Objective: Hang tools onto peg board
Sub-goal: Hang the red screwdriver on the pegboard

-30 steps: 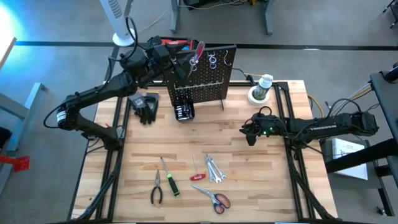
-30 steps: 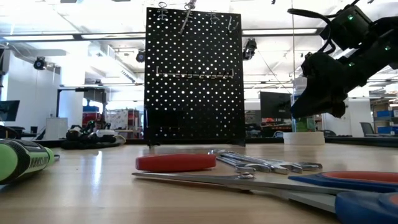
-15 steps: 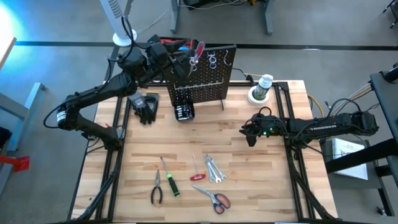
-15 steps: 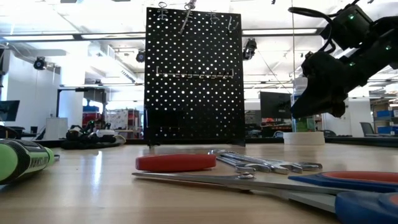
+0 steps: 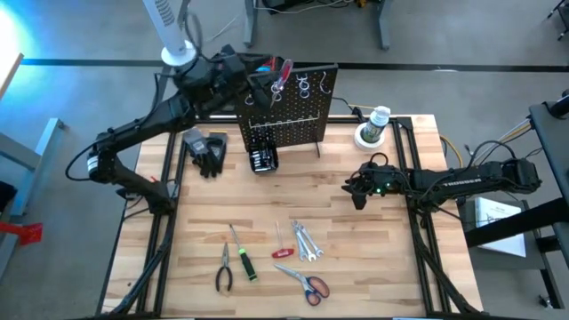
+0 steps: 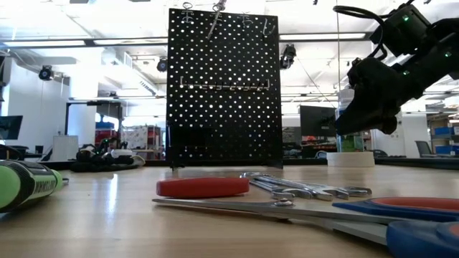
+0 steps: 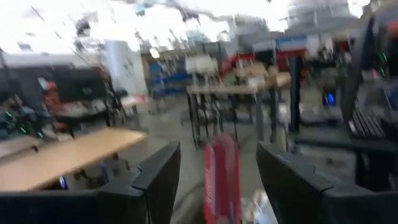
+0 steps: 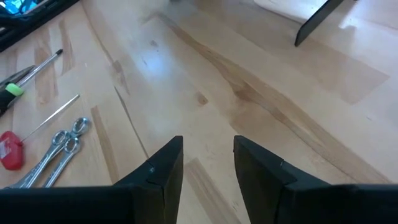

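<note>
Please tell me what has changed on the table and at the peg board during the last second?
Only the left gripper moved: it shifted a little toward the top of the peg board, beside the red-handled screwdriver hanging there, fingers open. The right gripper, the pliers, wrenches and scissors stayed in place.

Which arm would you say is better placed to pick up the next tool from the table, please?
Probably the right: its end effector hangs open, empty, over the table near the wrenches, while the left end effector is up at the peg board by a red-handled screwdriver.
</note>
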### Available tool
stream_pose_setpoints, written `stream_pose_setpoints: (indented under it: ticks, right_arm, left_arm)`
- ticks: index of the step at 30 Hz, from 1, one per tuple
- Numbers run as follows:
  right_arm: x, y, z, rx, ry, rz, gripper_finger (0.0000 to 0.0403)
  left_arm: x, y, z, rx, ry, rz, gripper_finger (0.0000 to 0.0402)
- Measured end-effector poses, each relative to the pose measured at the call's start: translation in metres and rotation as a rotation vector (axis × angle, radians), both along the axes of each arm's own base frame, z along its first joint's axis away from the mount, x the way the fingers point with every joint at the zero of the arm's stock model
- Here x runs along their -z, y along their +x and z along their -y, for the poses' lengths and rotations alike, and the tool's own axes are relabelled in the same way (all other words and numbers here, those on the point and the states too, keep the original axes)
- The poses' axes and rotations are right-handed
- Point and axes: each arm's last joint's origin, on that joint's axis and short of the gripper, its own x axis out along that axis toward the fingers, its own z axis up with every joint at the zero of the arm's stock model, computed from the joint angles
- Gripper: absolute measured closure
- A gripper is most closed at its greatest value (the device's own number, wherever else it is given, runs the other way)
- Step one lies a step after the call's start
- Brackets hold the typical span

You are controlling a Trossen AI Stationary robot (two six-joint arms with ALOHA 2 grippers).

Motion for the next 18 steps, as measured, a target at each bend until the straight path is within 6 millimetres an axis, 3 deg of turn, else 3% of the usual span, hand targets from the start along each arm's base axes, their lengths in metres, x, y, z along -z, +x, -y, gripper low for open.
stream_pose_setpoints:
  ticks: [13, 18]
  right_arm:
    - [0.000, 0.000, -0.001, -0.014, 0.012, 0.001, 0.0277]
    - [0.000, 0.000, -0.001, -0.014, 0.012, 0.001, 0.0276]
  left_arm:
    - [-0.015, 0.043, -0.019, -0.005, -0.086, -0.240, 0.0201]
    - [-0.030, 0.052, -0.022, -0.005, -0.109, -0.240, 0.0230]
